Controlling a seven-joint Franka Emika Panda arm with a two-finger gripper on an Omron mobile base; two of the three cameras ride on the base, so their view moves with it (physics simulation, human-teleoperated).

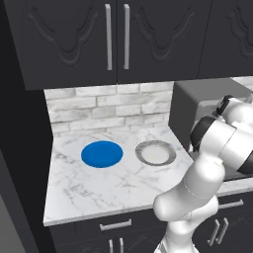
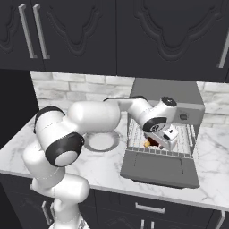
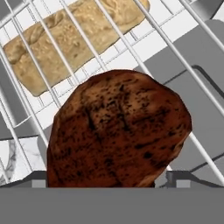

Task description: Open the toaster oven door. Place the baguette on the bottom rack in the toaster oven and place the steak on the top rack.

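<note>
The toaster oven (image 2: pixel 165 91) stands on the counter with its door (image 2: pixel 161 170) folded down flat in front. My gripper (image 2: pixel 157 139) reaches into the cavity. In the hand view the dark brown steak (image 3: pixel 118 131) lies on the wires of the upper rack, right in front of the hand. The fingertips (image 3: pixel 39 178) stand wide apart at either side of the steak's base, open. Beneath those wires the tan baguette (image 3: pixel 65 43) rests on the lower rack. In the right base view the steak (image 2: pixel 151 142) shows as a small dark lump by the hand.
A blue plate (image 1: pixel 102 153) and a grey-rimmed plate (image 1: pixel 155 152) lie on the marble counter left of the oven. Dark cupboards hang above, and the oven's side walls and rack wires (image 2: pixel 134 129) close in around the hand.
</note>
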